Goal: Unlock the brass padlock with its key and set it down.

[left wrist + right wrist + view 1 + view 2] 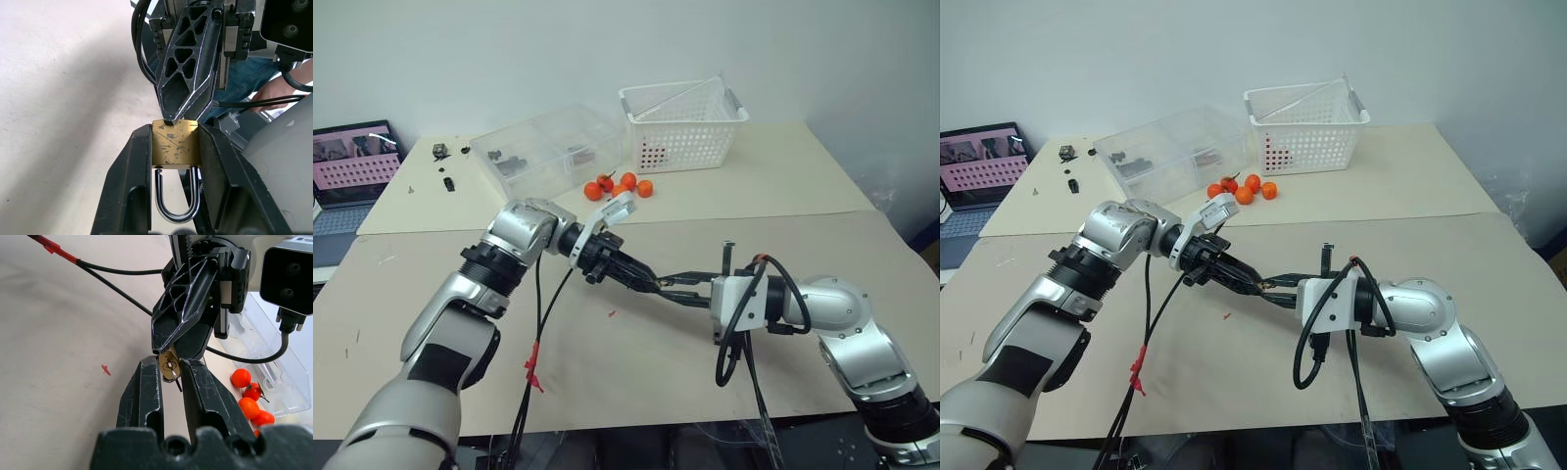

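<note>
The brass padlock [175, 144] is clamped between the two fingers of my left gripper [646, 282], which holds it in the air over the middle of the table. Its silvery shackle [177, 205] points back toward the left wrist, and one end of the shackle stands clear of the body. My right gripper [168, 374] meets it from the other side. Its fingers are closed to a narrow gap at the padlock's keyhole face [169, 365], with a thin dark piece, apparently the key [177, 383], between them.
A white basket [685, 147] and a clear plastic box [548, 147] stand at the back of the table, with several orange fruits [622, 184] in front of them. A laptop [352, 162] sits far left, and a red speck [612, 313] lies below the grippers.
</note>
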Robot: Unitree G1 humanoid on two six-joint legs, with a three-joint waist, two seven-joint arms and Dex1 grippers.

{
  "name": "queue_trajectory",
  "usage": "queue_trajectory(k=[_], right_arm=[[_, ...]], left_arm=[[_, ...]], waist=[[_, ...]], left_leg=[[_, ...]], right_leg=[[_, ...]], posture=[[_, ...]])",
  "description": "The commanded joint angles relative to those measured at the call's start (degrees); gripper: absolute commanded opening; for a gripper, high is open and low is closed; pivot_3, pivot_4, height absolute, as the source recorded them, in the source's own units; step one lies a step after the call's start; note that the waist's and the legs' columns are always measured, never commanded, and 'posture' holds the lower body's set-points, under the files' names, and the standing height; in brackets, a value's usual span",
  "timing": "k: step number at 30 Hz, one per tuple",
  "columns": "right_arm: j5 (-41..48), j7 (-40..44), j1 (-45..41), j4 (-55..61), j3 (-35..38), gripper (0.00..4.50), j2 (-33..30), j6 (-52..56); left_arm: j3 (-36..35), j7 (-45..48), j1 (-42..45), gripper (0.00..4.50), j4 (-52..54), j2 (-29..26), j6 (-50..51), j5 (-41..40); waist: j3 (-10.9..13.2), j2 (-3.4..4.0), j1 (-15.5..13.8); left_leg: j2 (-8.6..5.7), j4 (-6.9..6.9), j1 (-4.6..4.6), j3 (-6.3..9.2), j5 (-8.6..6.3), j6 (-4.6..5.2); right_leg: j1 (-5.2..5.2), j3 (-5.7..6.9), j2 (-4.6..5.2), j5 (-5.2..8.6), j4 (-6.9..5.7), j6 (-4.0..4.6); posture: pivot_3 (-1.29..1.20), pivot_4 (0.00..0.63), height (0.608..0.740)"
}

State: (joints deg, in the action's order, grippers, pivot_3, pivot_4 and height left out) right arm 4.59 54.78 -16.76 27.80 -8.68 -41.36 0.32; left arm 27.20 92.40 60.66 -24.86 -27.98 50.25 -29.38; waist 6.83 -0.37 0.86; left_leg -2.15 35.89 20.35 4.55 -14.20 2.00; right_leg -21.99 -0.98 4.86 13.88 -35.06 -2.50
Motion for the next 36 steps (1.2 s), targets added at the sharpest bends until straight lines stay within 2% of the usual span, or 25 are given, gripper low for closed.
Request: queue_trajectory(k=[1, 8, 10, 17, 27, 36], right_arm=[[0.73, -1.55, -1.00, 1.63, 1.39, 0.16, 0.62, -0.17], [0.19, -1.72, -1.04, 1.69, 1.32, 0.16, 0.73, -0.27], [0.11, -1.72, -1.02, 1.69, 1.28, 0.16, 0.82, -0.26], [0.06, -2.00, -1.34, 1.54, 1.01, 0.16, 0.99, -0.16], [-0.14, -1.68, -0.90, 0.52, 1.00, 0.16, 0.78, -0.95], [0.27, -1.49, -0.90, -1.45, 1.86, 0.16, 0.30, -1.32]], left_arm=[[-0.62, 0.10, 1.43, 0.84, 1.04, 0.05, -0.09, -0.20], [-0.93, 0.10, 1.68, 0.84, 1.01, 0.09, 0.24, -0.53], [-1.05, 0.10, 1.68, 1.85, 1.08, 0.05, 0.38, -0.63], [-1.16, 0.10, 1.60, 4.37, 1.47, -0.27, 0.69, -0.95], [-3.81, 0.10, 2.85, 4.37, 0.62, -0.85, 0.08, -0.38], [-14.01, -3.62, 7.71, 4.37, -8.60, -3.49, -0.88, 1.01]], waist=[[0.00, 0.00, 0.00], [0.00, 0.00, 0.00], [0.00, 0.00, 0.01], [0.00, 0.00, 0.00], [0.00, 0.00, 0.01], [0.00, 0.00, 0.19]], left_leg=[[0.00, 0.00, 0.00, 0.00, 0.00, 0.00], [0.00, 0.00, 0.00, 0.00, 0.00, 0.00], [0.00, 0.00, 0.00, 0.00, 0.00, 0.00], [0.00, 0.00, 0.00, 0.00, 0.00, 0.00], [0.00, 0.00, 0.00, 0.00, 0.00, 0.00], [0.00, -0.01, -0.02, 0.01, 0.00, 0.01]], right_leg=[[0.00, 0.00, 0.00, 0.00, 0.00, 0.00], [0.00, 0.00, 0.00, 0.00, 0.00, 0.00], [0.00, 0.00, 0.00, 0.00, 0.00, 0.00], [0.00, 0.00, 0.00, 0.00, 0.00, 0.00], [0.00, 0.00, 0.00, 0.00, 0.00, 0.00], [-0.01, 0.01, -0.02, 0.00, 0.01, 0.00]], posture=[[0.00, 0.150, 0.740], [0.00, 0.150, 0.740], [0.00, 0.150, 0.740], [0.00, 0.150, 0.740], [0.00, 0.150, 0.740], [0.00, 0.150, 0.740]])
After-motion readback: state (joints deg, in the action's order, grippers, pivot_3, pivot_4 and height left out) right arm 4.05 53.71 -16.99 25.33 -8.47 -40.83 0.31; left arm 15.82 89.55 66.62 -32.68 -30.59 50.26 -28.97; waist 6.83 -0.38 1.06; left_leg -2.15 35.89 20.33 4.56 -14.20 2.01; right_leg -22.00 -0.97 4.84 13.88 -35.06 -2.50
